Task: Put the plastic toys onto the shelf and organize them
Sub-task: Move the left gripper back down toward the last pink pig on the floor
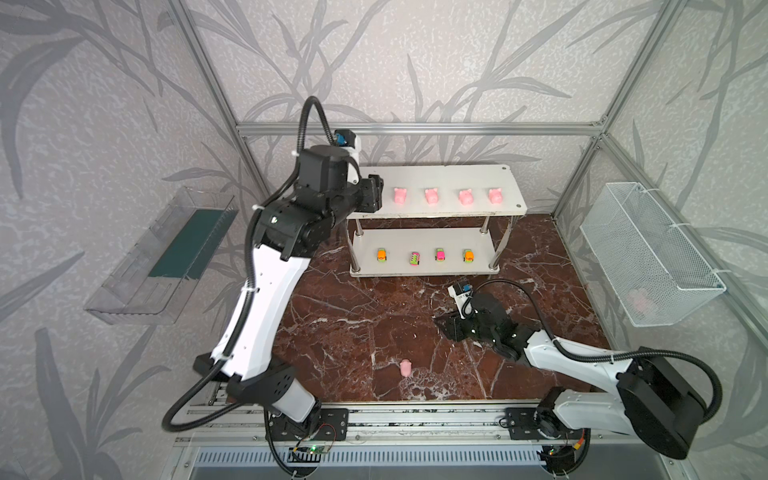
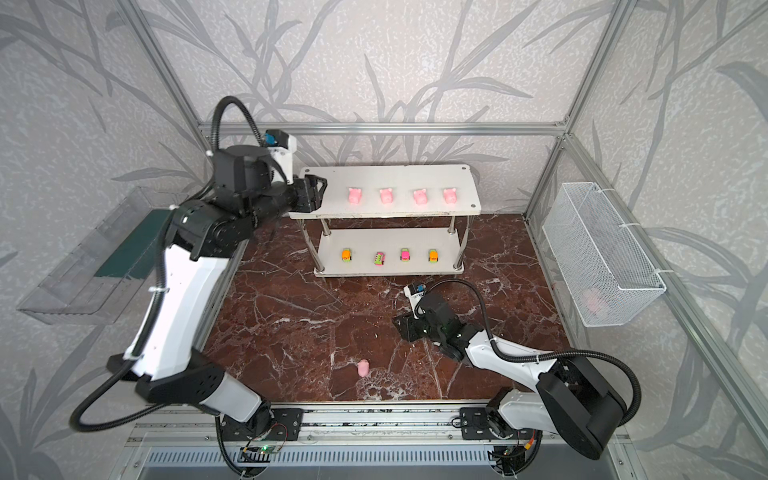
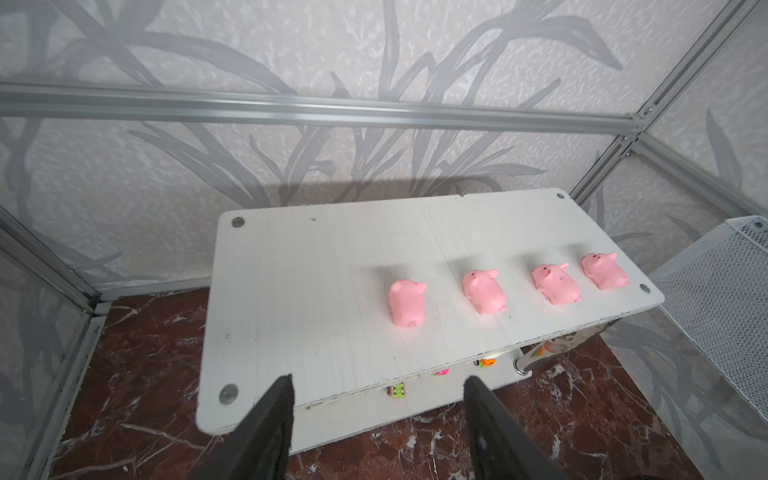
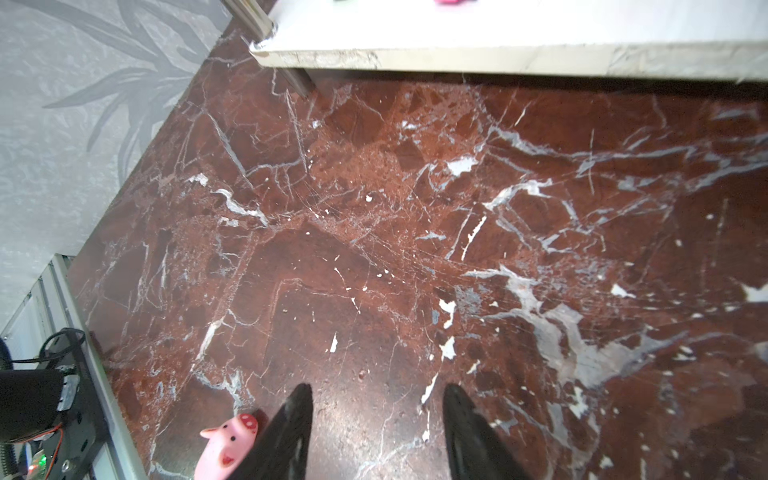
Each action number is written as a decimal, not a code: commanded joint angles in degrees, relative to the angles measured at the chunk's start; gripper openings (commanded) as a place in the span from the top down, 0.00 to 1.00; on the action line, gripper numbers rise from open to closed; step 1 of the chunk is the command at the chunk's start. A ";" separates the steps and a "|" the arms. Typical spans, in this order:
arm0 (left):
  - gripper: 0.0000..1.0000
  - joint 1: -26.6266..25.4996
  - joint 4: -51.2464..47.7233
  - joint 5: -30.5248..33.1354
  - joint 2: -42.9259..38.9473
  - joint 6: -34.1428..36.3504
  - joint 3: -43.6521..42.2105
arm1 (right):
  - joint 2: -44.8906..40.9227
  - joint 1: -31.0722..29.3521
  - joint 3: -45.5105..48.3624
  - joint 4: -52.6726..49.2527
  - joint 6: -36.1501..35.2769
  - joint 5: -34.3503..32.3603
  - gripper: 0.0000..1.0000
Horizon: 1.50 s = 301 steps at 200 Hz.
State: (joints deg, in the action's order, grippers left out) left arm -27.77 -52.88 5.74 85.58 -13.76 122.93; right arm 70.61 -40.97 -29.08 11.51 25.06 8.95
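Both top views: shelf (image 1: 436,176) sits against the back wall, long axis side to side. On the top tier I count four pink pigs (image 1: 432,196) in one row, spaced apart, each body lying across the shelf's depth with its head to the wall. On the lower tier I count four cars (image 1: 381,255) in a row, long axes front to back; the second car (image 2: 379,258) is skewed a bit. One loose pig (image 1: 406,368) lies alone on the marble table (image 1: 332,316) near the front edge, well apart from the shelf, heading unclear from here. My left claw (image 1: 379,193) hangs high in front of the shelf, well away from the pigs, not touching. My right claw (image 1: 446,328) is low over the table. There's a pink blur in the mesh basket (image 1: 648,249), can't tell what. Left wrist: left claw (image 3: 378,386) jaws apart, nothing between; the four pink pigs (image 3: 407,305) are ahead, snouts to the wall, tail ends toward me. Right wrist: right claw (image 4: 379,399) jaws apart, only bare marble between; the loose pig (image 4: 230,442) is just beside one finger (image 4: 291,428), face turned up at the camera.
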 commanded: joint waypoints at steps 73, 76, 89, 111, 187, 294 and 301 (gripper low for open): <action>0.37 -0.70 3.02 0.79 -42.20 -10.31 -51.54 | -10.41 1.38 -2.38 -14.45 -4.25 -6.36 0.48; 0.37 -0.82 2.86 0.24 -42.89 -11.11 -53.19 | -10.40 1.48 -2.38 -14.41 -4.21 -6.59 0.48; 0.36 -1.25 2.97 -1.90 -45.98 -14.45 -60.06 | -10.08 1.69 -2.61 -14.41 -3.98 -7.68 0.48; 0.36 -3.08 5.97 -5.97 -50.52 -21.18 -70.80 | -9.14 1.94 -3.34 -14.18 -4.12 -8.57 0.47; 0.36 -26.68 18.84 4.01 -43.45 -32.03 -86.46 | -5.23 2.19 -2.50 -9.35 -1.93 -9.33 0.47; 0.32 -33.93 27.30 -5.36 -20.14 -35.46 -86.77 | -4.87 3.14 1.91 -5.64 -0.60 -8.56 0.47; 0.32 -34.10 27.39 -6.07 -18.72 -35.30 -86.58 | -4.76 3.23 2.01 -5.51 -0.70 -8.38 0.47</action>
State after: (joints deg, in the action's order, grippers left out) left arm -61.21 -26.37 2.50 63.68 -47.51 36.47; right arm 65.71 -38.28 -27.94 4.01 24.03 0.25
